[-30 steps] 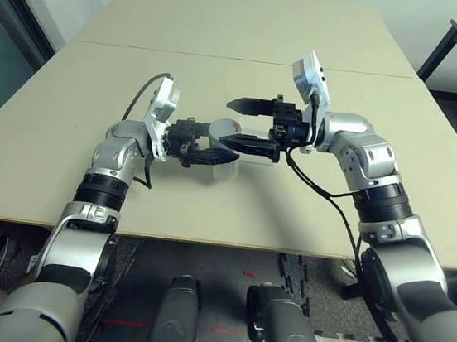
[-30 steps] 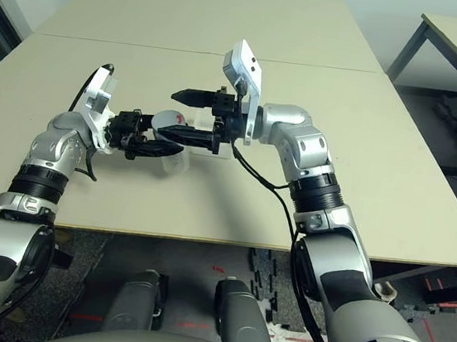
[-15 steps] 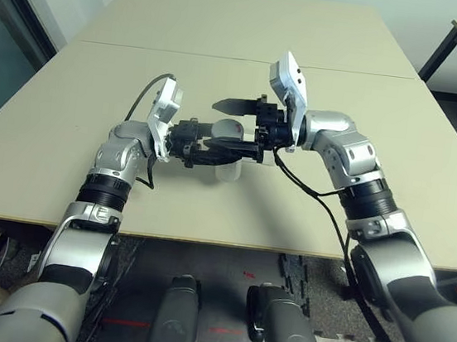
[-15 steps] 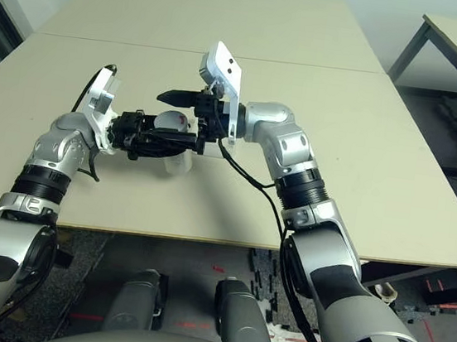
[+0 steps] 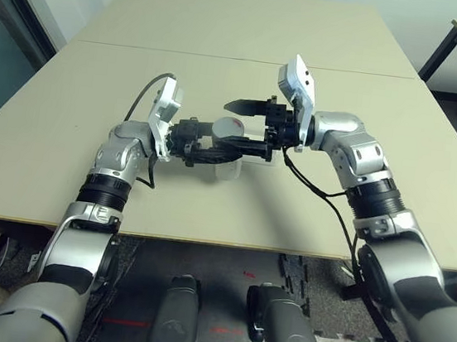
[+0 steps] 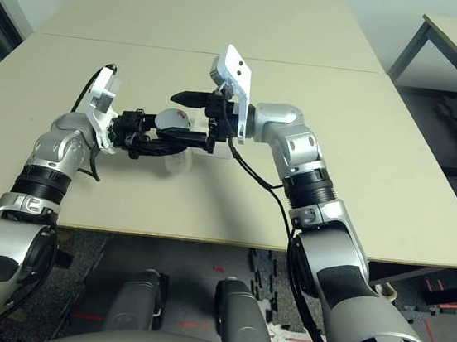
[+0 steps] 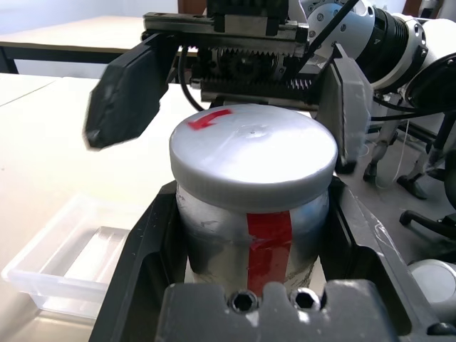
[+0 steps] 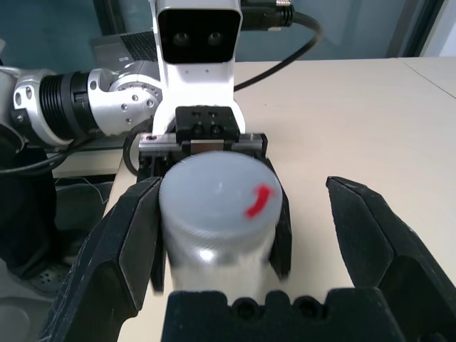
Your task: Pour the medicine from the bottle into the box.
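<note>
Bottle [image 7: 267,239]: keep upright in left tool [image 5: 213,142], closed on it; centre right tool [image 8: 246,267], wide open and empty, around cap [image 7: 253,146] before twisting.

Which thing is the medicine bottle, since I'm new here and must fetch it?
On the pale table, look towards the robot's side, where its two arms meet. The bottle stands upright between the left gripper's fingers. Unlike the shallow clear box nearby, it is a cylinder with a red vertical stripe and white lid.
</note>
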You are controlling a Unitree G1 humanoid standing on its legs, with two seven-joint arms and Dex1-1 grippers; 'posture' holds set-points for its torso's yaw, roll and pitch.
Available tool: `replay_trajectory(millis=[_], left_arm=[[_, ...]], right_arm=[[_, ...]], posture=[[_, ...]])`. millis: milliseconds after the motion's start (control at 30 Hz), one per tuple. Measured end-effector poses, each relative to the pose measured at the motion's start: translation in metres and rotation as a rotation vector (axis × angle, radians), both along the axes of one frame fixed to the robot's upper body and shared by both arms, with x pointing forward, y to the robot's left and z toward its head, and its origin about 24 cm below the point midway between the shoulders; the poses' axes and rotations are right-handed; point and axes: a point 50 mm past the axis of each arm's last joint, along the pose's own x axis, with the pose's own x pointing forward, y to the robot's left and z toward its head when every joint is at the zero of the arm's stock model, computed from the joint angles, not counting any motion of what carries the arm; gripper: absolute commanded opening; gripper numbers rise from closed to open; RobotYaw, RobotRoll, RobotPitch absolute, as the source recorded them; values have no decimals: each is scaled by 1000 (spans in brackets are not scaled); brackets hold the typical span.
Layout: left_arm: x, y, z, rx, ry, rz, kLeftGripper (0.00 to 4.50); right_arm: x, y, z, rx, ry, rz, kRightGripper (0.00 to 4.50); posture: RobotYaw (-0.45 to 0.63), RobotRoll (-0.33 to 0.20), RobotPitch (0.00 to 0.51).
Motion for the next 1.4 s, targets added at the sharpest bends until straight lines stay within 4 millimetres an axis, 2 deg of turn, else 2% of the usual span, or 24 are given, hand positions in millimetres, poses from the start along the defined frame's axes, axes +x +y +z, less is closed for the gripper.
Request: replay_trajectory(millis=[167,433,500,567,800,867,1133,1400], left_arm=[[-1,1,0,3,-1,-17,2719],[0,-2,2,2,-8,-32,2719],[0,-1,2,4,-9,-30,2719],[0,-2,2,4,-9,-31,2719],[0,-2,2,6,-11,-33,2719],[0,-2,1,7,-12,-33,2719],[2,-1,-1,6,0,-26,2719],[2,-2,0,6,-6,-27,2719]], right_arm=[[7,-40,3,-14,-9,-131,4500],[12,-74,-1,-55,15,-239,4500],[13,-77,1,-40,14,-249,4500],[12,-72,4,-23,16,-233,4500],[-4,-22,15,47,17,-53,4500],[-7,-14,15,50,23,-23,4500],[-11,6,24,23,-5,68,4500],[-12,13,15,-58,-46,97,4500]], posture=[[-65,0,86],[-60,0,87],[-60,0,89],[-59,0,90],[-48,0,95],[-45,0,97],[-41,0,98],[-35,0,96]])
